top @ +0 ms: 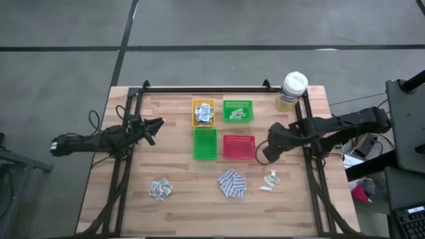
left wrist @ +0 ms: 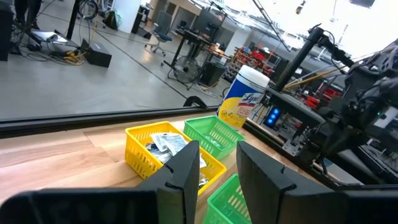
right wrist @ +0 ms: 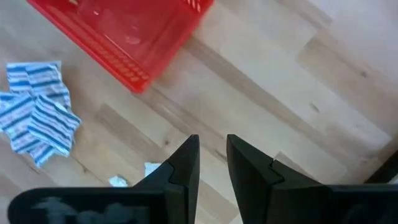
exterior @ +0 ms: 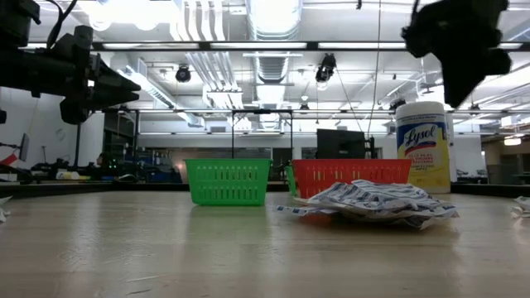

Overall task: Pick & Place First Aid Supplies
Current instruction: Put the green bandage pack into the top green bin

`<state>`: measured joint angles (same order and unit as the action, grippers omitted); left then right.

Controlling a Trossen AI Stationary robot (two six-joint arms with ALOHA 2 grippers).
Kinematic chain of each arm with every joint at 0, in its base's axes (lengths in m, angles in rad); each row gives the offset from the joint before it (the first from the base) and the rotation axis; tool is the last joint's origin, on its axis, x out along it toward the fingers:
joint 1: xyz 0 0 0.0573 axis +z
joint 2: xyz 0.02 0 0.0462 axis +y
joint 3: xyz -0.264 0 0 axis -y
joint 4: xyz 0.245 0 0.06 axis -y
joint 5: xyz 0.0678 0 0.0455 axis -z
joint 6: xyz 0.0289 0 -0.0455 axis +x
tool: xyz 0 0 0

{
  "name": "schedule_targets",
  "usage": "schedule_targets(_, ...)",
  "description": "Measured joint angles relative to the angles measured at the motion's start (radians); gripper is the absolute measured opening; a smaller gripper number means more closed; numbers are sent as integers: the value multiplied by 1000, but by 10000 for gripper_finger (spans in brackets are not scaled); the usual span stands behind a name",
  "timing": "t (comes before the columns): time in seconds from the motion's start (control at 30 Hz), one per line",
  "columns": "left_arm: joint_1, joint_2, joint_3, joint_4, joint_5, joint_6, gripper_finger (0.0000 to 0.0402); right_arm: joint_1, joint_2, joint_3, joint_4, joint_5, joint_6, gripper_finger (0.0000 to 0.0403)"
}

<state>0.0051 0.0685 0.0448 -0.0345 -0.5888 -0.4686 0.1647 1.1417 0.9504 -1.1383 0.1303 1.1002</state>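
Note:
Three loose piles of first aid supplies lie flat on the wooden table near its front: white-grey sachets, blue-and-white pads and pale green strips. More packets lie in the yellow tray and the far green tray. My right gripper hangs above bare table just right of the red tray, pointing steeply down, open with nothing between its fingers. My left gripper waits level over the table's left part, open and empty.
A second green tray stands left of the red one. A yellow canister with a white lid stands at the far right corner. Black frame rails run along the far edge and both sides. Bare wood lies between the piles and the trays.

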Motion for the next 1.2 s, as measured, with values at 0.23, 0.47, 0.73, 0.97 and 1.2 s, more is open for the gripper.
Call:
schedule_targets(0.23, 0, 0, 0, 0, 0, 0, 108, 35, -65, -105, 28, -35, 48, 72)
schedule_targets(0.47, 0, 0, 0, 1, 0, 0, 108, 35, -88, -141, 30, -102, 53, 75)
schedule_targets(0.73, 0, 0, 0, 1, 0, 0, 108, 36, -88, -125, 30, -158, 49, 86)
schedule_targets(0.97, 0, 0, 0, 1, 0, 1, 108, 36, -86, -123, 29, -200, -19, 86)
schedule_targets(1.2, 0, 0, 0, 1, 1, 1, 108, 77, -80, -154, 44, -315, -47, 77)
